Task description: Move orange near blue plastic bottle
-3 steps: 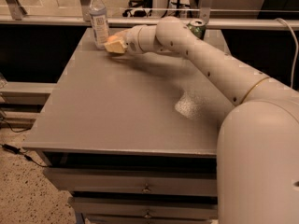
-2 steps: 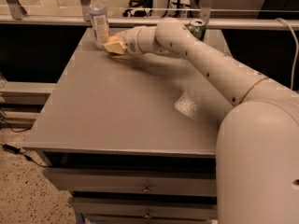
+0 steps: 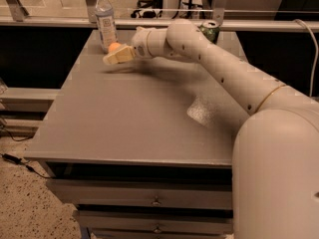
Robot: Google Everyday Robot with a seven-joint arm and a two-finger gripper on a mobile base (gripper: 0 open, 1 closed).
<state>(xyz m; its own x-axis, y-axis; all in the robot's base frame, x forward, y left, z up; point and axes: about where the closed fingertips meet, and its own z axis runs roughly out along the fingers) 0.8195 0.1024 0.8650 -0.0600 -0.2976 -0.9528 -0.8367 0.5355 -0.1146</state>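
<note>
The grey table [image 3: 124, 123] is the biggest thing before me, and the blue plastic bottle [image 3: 105, 21] stands upright at its far left corner, white cap on top and pale label facing me. My arm [image 3: 224, 78] comes next: it rises from the broad white shoulder well to the right of the bottle and nearer to me, then runs as one long, nearly straight limb slanting over the tabletop toward the bottle. It bends at the rounded wrist joint a little to the bottle's right. From there the last link points left and slightly downward. A green can [image 3: 210, 31] stands well to the right of the bottle along the same far edge, partly hidden behind my forearm. My gripper [image 3: 108, 59] hangs low over the table just in front of the bottle's foot and slightly to its right, tilted down toward the surface. Whether it is spread or pressed together I cannot tell. The orange [image 3: 114, 47] sits just beside the bottle's base on its right. It lies right behind my gripper, between it and the bottle.
</note>
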